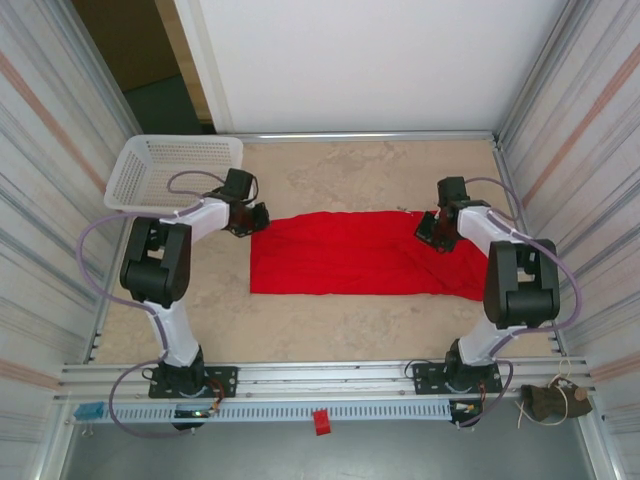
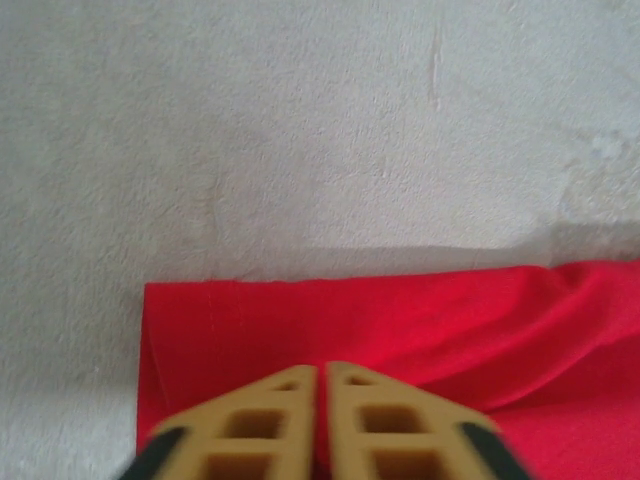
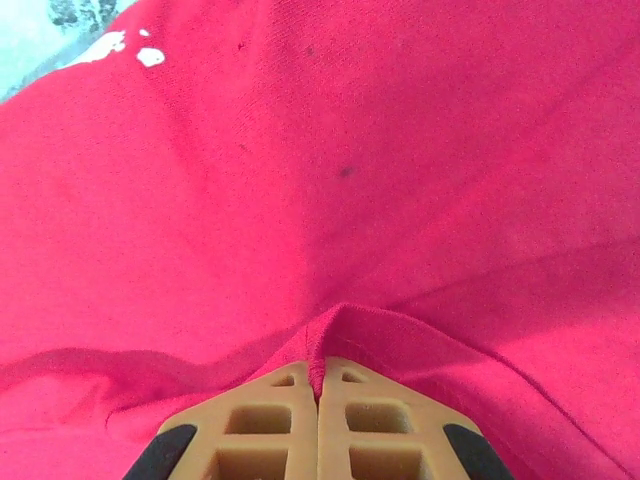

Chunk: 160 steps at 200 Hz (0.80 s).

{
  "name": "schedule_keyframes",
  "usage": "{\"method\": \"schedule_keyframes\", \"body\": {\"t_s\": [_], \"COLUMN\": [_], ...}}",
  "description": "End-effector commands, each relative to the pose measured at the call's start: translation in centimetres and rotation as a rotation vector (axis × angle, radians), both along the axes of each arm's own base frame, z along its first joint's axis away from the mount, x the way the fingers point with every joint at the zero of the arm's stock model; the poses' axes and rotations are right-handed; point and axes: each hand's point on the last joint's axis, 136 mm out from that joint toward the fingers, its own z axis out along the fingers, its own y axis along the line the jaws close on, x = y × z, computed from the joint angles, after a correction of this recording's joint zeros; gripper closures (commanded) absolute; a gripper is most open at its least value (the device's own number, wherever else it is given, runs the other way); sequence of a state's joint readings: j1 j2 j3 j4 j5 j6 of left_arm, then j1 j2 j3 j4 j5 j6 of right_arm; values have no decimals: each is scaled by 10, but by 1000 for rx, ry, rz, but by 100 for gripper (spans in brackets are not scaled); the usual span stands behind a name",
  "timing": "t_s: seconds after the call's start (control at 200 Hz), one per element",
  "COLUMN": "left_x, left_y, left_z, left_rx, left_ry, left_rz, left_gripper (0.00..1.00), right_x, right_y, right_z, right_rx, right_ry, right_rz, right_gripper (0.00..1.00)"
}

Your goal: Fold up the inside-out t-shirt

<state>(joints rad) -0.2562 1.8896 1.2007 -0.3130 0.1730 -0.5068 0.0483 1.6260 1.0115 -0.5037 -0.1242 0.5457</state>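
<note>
T-shirt (image 1: 350, 258) lay spread across the tabletop (image 1: 330, 170). Left pincer (image 2: 320, 378) was closed on its left edge; right pincer (image 3: 320, 368) gripped a raised fold.

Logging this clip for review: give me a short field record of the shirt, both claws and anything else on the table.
cloth: red t-shirt, lying as a long flat band across the table
left: left claw shut at the t-shirt's left end; whether it pinches cloth is unclear
right: right claw shut on a raised pinch of cloth at the right end
other: white mesh basket at the far left, apart from the t-shirt
</note>
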Motion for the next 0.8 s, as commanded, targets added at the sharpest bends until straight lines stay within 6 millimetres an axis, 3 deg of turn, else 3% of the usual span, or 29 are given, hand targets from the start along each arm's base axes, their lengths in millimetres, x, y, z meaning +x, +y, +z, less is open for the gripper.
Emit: {"method": "schedule_keyframes", "body": {"t_s": [0.0, 0.25, 0.376, 0.476, 0.516, 0.581, 0.666, 0.797], "left_x": [13, 32, 38, 40, 41, 41, 42, 40], "left_y": [-3, -2, -1, -2, -1, -1, 0, -4], "left_z": [6, 22, 24, 25, 25, 25, 28, 40], "left_rx": [-19, -12, -12, -15, -15, -14, -13, -33], "left_ry": [-26, -76, -82, -83, -85, -86, -90, -108], "left_rz": [-8, 0, 4, 5, 7, 8, 7, -4], "left_gripper": [100, 100, 100, 100, 100, 100, 100, 100], "right_x": [-8, -39, -59, -81, -92, -108, -117, -108], "right_y": [4, 19, 31, 52, 63, 80, 71, 28], "right_z": [28, 60, 60, 53, 52, 55, 61, 64], "right_rx": [11, 44, 71, 110, 127, 156, 119, 57], "right_ry": [-63, -128, -130, -98, -88, -95, -111, -138], "right_rz": [8, 43, 54, 90, 110, 152, 130, 2], "right_gripper": [100, 100, 100, 100, 91, 65, 55, 52]}}
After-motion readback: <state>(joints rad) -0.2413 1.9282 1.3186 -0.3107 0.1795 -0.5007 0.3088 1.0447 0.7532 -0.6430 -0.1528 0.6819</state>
